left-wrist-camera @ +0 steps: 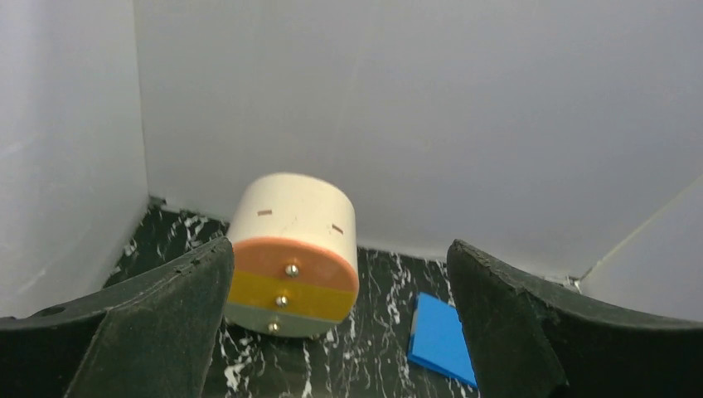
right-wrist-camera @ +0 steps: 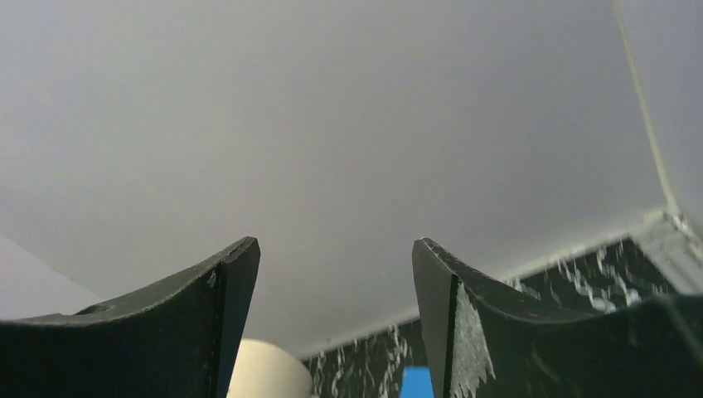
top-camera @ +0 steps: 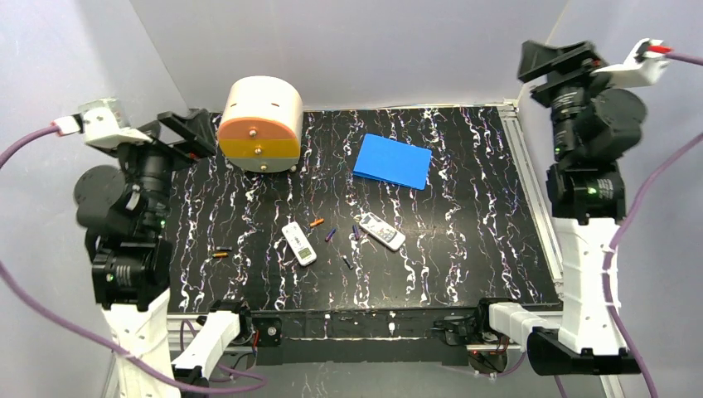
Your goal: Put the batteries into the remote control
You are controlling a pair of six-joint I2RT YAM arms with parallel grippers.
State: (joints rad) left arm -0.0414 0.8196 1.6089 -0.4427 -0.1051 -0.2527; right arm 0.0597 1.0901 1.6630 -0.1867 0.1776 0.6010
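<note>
Since both my arms are held high at the sides of the table (top-camera: 464, 249) with nothing between their jaws, I judge that the task has hardly begun and the step in hand is the first reach. My left gripper (left-wrist-camera: 338, 246) stands wide apart and empty, looking toward the round cream drawer unit (left-wrist-camera: 292, 249) at the far left. My right gripper (right-wrist-camera: 336, 245) is also parted and empty, pointing mostly at the far wall.

The batteries lie loose near the middle of the table. One orange battery (top-camera: 317, 222) is just beside the far end of the left remote (top-camera: 299, 243). A purple battery (top-camera: 330, 235) lies between the two remotes, and a dark battery (top-camera: 346, 260) lies a little nearer to me. Another orange battery sits well apart to the left. The right remote (top-camera: 381, 231) lies at an angle, near the blue pad (top-camera: 392, 161) but apart from it.

I cannot tell whether either remote shows its battery bay, so my next move calls for settling that. I would then lower one arm over a single battery and narrow the jaws a good deal, since these cylinders are thin and likely to roll.

I can read no brand, label or writing; the remotes' markings are too small
</note>
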